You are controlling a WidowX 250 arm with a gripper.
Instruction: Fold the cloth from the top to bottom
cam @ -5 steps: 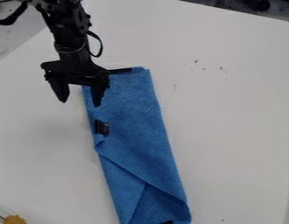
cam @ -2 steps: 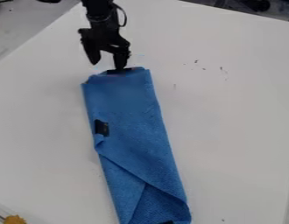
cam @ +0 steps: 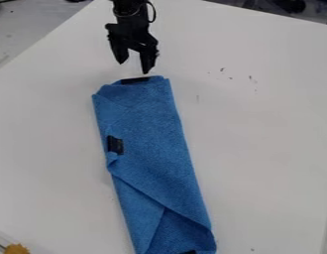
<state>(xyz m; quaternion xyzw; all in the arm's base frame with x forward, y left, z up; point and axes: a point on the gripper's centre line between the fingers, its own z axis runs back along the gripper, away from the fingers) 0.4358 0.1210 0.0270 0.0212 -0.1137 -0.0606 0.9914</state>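
Observation:
The black gripper (cam: 134,67) hangs just beyond the upper end of the cloth, its two fingers apart with nothing between them. Below it, the blue cloth (cam: 149,129) lies as a long folded strip running from the upper middle down to the bottom edge of the view. A black tag sits at its top edge and another on its left side. Toward its lower end a diagonal fold crosses the cloth, with a small black piece at the very bottom.
The white table (cam: 259,124) surrounds the cloth and carries a few dark specks at upper right. A yellow-orange object (cam: 17,249) is at the bottom left corner. Dark items lie past the table's far edge at upper right.
The gripper has moved up and to the right, from over the cloth's upper left part to beyond its top edge. The cloth lies as before.

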